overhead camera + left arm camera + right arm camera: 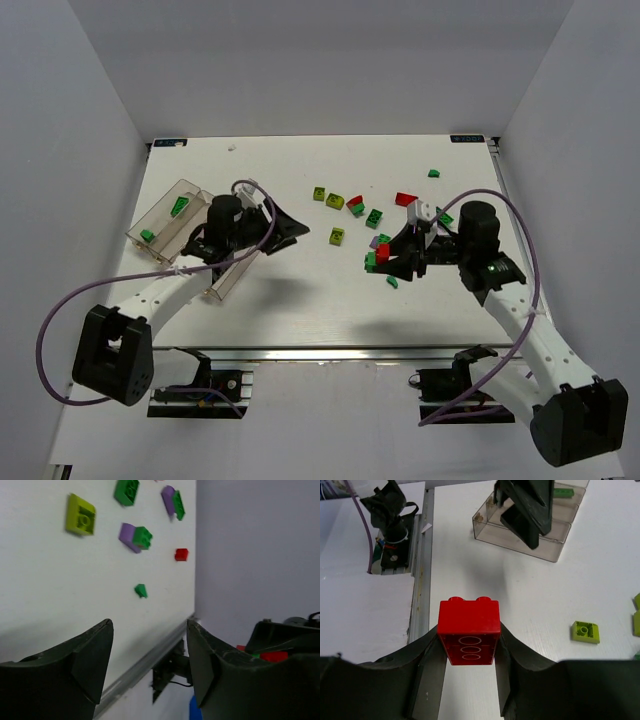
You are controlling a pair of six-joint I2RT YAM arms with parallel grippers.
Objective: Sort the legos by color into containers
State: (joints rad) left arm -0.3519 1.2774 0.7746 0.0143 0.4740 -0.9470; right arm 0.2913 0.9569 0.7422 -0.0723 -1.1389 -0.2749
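Right fingers (432, 662) closed on a red lego (469, 622) above the counter (470, 550), left fingers (90, 655) apart and empty, beside the clear tray (520, 535)

No legible text, dark corner tags (168, 141) on table (300, 300) too small to read

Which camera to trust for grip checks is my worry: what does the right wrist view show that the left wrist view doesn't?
Only right wrist: a close view of the right gripper clamped on a red brick, and the clear tray with a green brick inside. Only left wrist: a close view of the left gripper open and empty, plus purple bricks on the table. Both: the white table and a loose yellow-green brick.
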